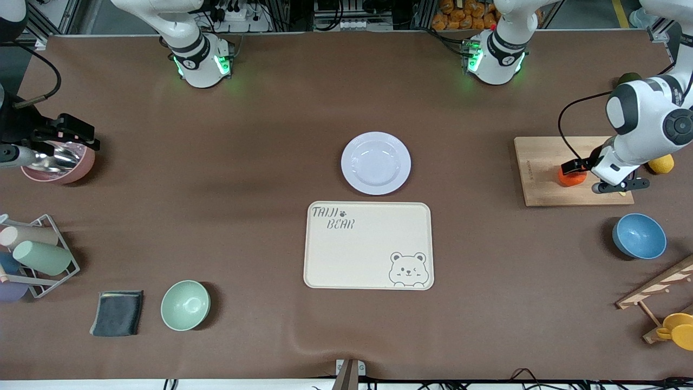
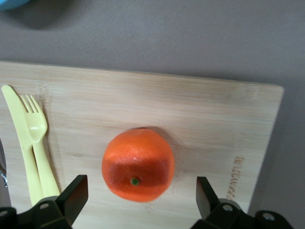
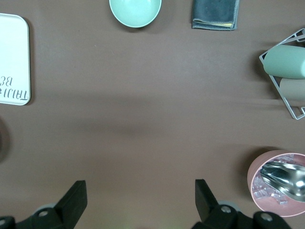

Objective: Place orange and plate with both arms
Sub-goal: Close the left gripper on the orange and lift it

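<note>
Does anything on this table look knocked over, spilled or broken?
Nothing stands out. The orange sits whole on the cutting board under the open left gripper, the plate lies flat and unbroken, and nothing has spilled.

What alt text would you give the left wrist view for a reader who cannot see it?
An orange sits on a wooden cutting board, framed between the open fingers of the left pincer, which hangs just above it. A pale yellow plastic knife and fork lie side by side on the board next to the fruit.
</note>
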Motion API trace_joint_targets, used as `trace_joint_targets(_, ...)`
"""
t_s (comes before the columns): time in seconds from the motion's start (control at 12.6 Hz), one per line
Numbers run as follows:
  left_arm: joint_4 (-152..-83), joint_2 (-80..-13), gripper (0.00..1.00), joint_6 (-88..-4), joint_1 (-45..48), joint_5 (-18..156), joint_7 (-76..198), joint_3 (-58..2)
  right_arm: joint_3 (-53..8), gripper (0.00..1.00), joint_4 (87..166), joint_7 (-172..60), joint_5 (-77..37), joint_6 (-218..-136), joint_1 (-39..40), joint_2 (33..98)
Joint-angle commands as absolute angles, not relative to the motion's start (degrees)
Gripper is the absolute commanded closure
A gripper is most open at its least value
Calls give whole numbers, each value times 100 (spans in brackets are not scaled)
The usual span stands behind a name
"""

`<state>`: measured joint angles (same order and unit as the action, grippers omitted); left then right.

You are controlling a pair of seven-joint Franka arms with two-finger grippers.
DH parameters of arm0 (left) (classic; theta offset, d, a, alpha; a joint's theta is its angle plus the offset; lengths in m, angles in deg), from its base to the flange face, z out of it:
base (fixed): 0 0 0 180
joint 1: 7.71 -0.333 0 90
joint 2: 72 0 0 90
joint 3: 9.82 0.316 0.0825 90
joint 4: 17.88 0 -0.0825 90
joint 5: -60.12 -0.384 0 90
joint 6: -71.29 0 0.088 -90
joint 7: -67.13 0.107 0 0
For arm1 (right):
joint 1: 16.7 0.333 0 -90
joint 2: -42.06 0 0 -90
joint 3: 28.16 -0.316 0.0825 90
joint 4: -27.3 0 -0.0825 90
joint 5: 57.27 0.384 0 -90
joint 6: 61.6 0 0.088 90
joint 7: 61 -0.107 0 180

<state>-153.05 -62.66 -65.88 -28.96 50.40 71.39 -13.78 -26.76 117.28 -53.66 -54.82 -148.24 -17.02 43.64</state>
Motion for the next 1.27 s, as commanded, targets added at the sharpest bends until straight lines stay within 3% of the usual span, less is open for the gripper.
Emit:
trace_joint_targets(0.0,-15305,-6041,0,-6880,-2994,4905,7196,-1413,-2684,0,11748,-5423,-5366,-14800,-1723,4338)
trace_joint_targets(0.56,-15262,-5671,0,-6986,-3065,4896,7196,-1413,-2675,0,11756,-5397,-5366,-14747,-1723,4382)
trace_joint_targets(0.64,-15262,-5654,4,-6986,-3065,4896,7196,-1404,-2684,0,11748,-5406,-5366,-14756,-1705,4382)
trace_joint_targets(0.8,-15244,-5653,57,-6986,-3056,4896,7118,-1413,-2684,0,11739,-5397,-5358,-14782,-1697,4426)
trace_joint_targets(0.96,-15157,-5653,94,-6978,-3047,4896,7195,-1422,-2684,0,11739,-5414,-5358,-14800,-1679,4426)
trace_joint_targets(1.04,-15130,-5671,100,-6960,-3039,4888,7205,-1439,-2684,0,11739,-5388,-5358,-14783,-1696,4434)
trace_joint_targets(1.19,-14981,-5776,100,-6890,-2995,4896,7109,-1588,-2684,0,11774,-5353,-5288,-14747,-1732,4443)
